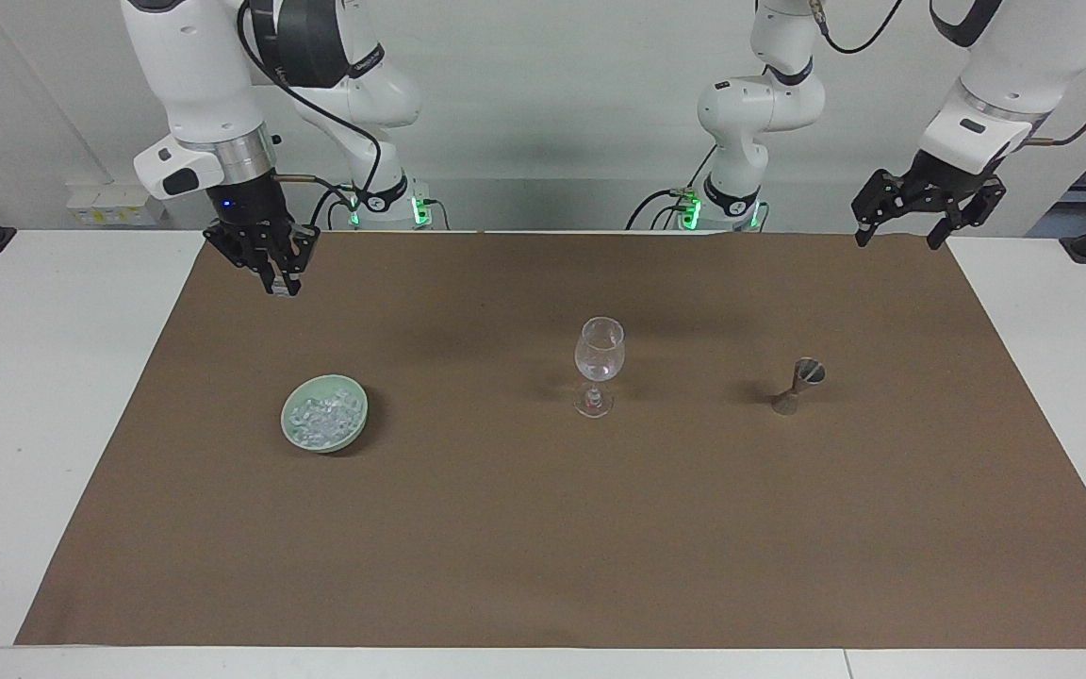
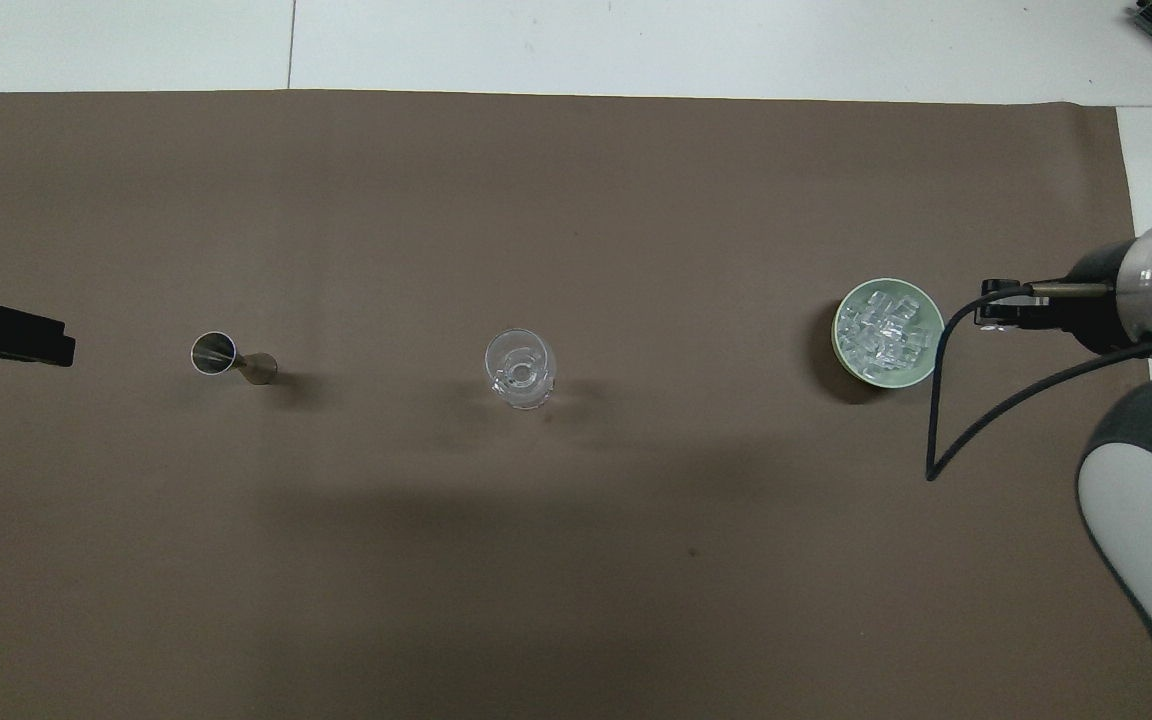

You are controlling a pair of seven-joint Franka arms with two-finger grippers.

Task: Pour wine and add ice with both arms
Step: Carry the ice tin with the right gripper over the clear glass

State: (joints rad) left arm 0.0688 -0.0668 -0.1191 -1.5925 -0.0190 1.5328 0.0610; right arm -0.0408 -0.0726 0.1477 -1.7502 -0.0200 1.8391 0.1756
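You can see the ice (image 1: 321,419) as a heap of small clear, whitish glassy chunks filling the pale green bowl (image 1: 355,418), which sits on the brown mat (image 1: 543,528) toward the right arm's end of the tabletop (image 1: 24,396), well apart from the empty wine glass (image 1: 598,366) and the steel jigger (image 1: 796,385). Your right gripper (image 1: 279,280) hangs over the mat with its fingertips closed on a clear ice cube. The left gripper (image 1: 899,233) waits spread wide over the mat's edge.

I see ice (image 2: 886,331) in the bowl (image 2: 932,368) toward the right arm's end, wine glass (image 1: 598,363) mid-mat, jigger (image 1: 797,385) toward the left arm's end.
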